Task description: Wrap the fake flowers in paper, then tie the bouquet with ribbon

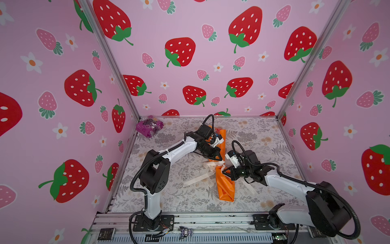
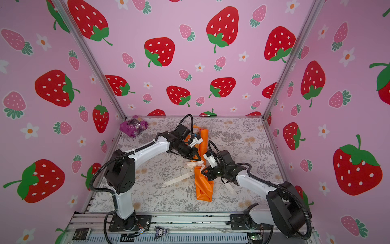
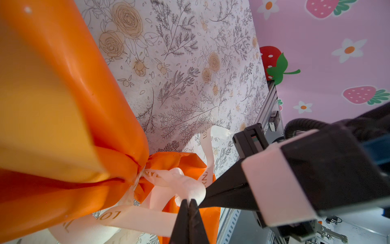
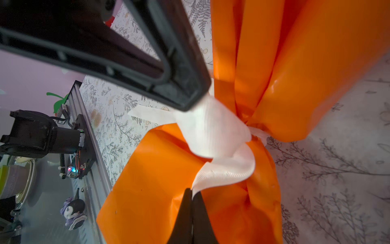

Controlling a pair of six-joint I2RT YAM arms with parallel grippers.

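- Both arms are nose to nose over the middle of the floral table [image 1: 185, 202], so it's pretty crowded in there.
- The left gripper [image 1: 222, 160] has its tips pressed together on a loop of the cream ribbon [image 3: 185, 183]. The wrist view shows fabric nipped right at the tips.
- The right gripper [image 1: 223, 171] is doing the same from the opposite side, jaws squeezed shut on another fold of that ribbon.
- The bouquet [image 1: 225, 188] lies flat right under both sets of tips, with its cinched waist sitting between them where the ribbon goes round.
- Its long axis runs from the front rail [image 1: 211, 219] toward the back wall, leaning a bit. The fat folded orange end points at the rail.
- The far end slides under the left arm's wrist, which blocks it in both top views, so I can't make out any blooms.
- The right gripper's body covers the wrap's flank just beside the waist.
- One ribbon tail trails across the table from the left gripper's tips toward that arm's base. Another peeks out under the right arm.
- A crinkly purple packet [image 1: 149, 126] sits well behind the left gripper in the far corner, well apart from everything.
- There's a little purple figurine [image 1: 185, 232] down on the front frame between the two arm bases.
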